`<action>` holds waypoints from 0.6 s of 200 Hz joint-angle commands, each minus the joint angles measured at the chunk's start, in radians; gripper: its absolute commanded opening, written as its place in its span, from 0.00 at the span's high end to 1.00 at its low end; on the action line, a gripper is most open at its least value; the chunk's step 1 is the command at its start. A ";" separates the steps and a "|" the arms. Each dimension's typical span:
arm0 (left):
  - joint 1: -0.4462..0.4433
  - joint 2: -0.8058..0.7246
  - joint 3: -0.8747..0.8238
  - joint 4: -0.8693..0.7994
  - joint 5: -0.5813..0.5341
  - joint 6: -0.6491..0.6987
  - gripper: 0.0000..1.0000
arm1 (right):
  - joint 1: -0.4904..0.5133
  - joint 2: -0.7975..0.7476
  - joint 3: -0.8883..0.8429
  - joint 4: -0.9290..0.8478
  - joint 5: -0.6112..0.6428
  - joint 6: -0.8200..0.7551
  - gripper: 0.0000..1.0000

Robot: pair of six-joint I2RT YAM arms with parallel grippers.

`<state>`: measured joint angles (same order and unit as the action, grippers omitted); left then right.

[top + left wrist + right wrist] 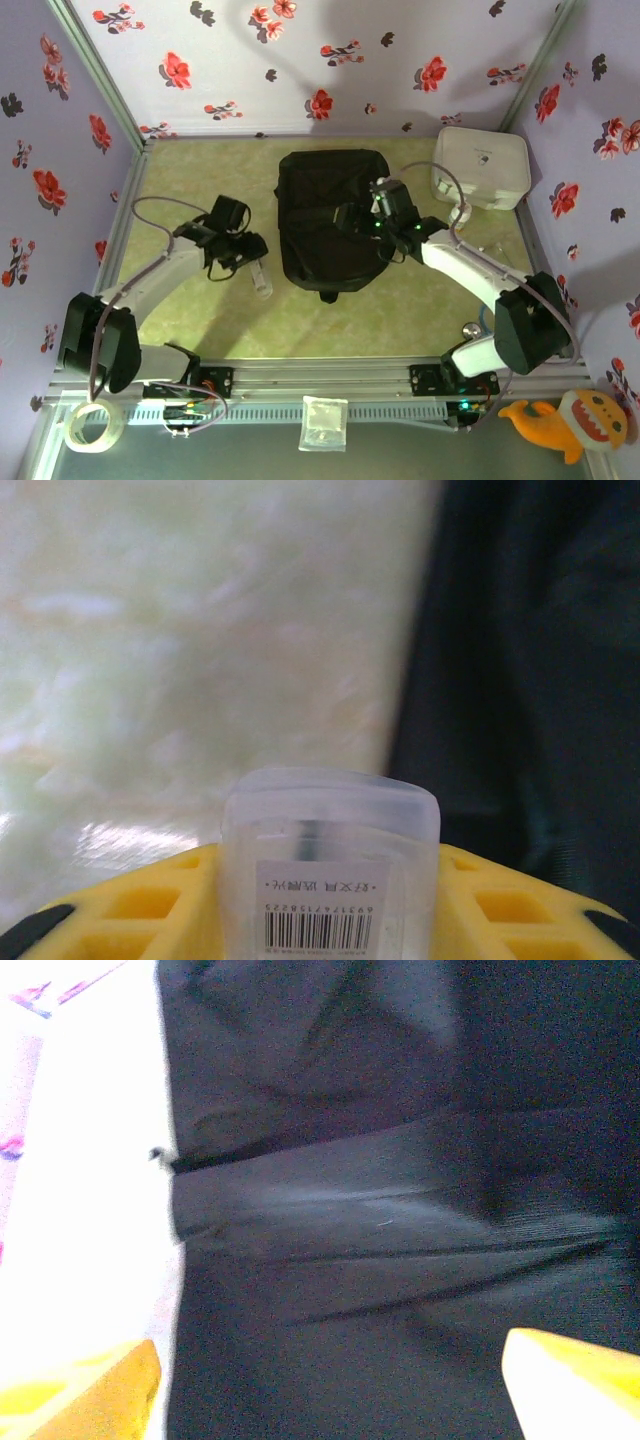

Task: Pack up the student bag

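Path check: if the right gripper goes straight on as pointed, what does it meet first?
The student bag: its black fabric sits dead ahead of the right gripper, jaws open; distance unclear.

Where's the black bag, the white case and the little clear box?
student bag (315, 215), top view, middle of its black front.
white case (482, 165), top view, centre of its lid.
clear box (320, 905), left wrist view, its barcode label.

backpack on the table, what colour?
Plain black. The student bag shows best in the top external view.
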<state>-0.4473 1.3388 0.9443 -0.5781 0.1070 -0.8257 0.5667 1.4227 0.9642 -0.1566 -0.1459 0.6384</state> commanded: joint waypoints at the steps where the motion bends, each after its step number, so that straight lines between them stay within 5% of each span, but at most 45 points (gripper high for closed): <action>1: 0.013 0.013 0.095 0.118 0.109 -0.003 0.63 | 0.053 0.013 -0.023 0.111 -0.077 -0.029 0.11; 35: 0.005 0.110 0.171 0.287 0.211 -0.082 0.65 | 0.101 0.018 -0.029 0.174 -0.141 -0.054 0.12; 120: -0.018 0.229 0.229 0.404 0.307 -0.177 0.65 | 0.156 0.124 0.073 0.183 -0.220 -0.142 0.15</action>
<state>-0.4603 1.5524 1.1400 -0.2333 0.3698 -0.9619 0.6994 1.5124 0.9771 0.0082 -0.3351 0.5430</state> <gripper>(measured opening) 0.444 0.858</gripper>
